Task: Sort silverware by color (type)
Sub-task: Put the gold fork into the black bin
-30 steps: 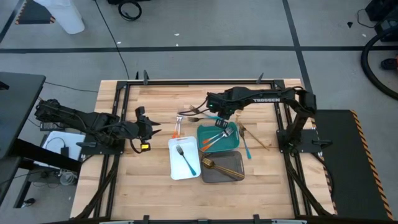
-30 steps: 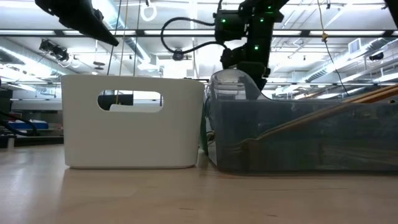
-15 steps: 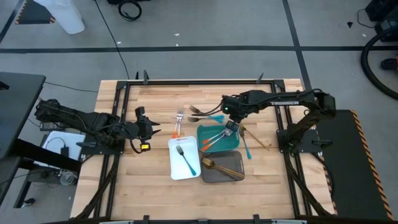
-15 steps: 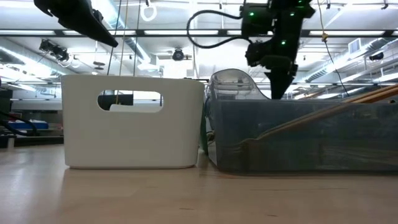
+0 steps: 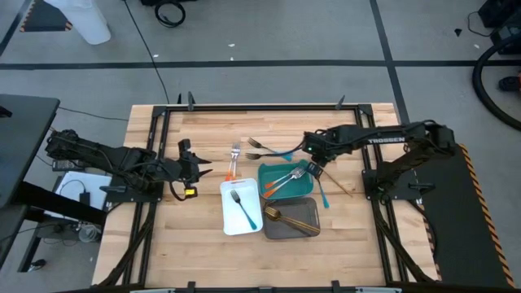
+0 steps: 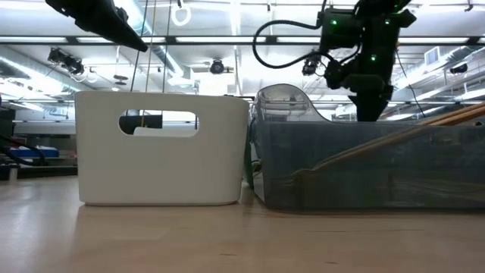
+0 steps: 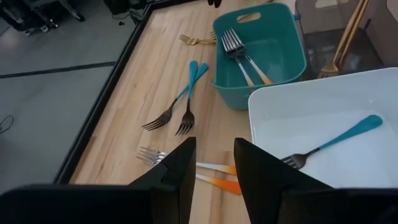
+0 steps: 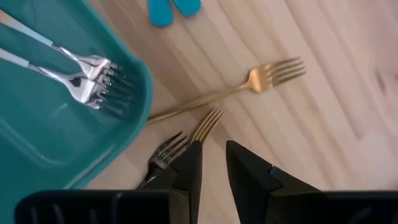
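Two gold forks point(image 8: 249, 84) just beyond right end effector point(image 8: 212, 163), beside teal tray point(image 8: 43, 134)

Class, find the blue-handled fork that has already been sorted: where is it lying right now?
In the high view, the blue-handled fork lies alone in the white tray, near the table's middle, just left of the teal tray and the grey tray.

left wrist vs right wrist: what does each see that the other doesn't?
Left wrist only: white tray holding a blue-handled fork, two blue-handled forks on the wood, two orange-handled forks by the left gripper, and the grey tray with a gold utensil.
Right wrist only: the right gripper, jaws apart and empty, over two gold forks beside the tray.
Both: the teal tray with two orange-handled forks inside.
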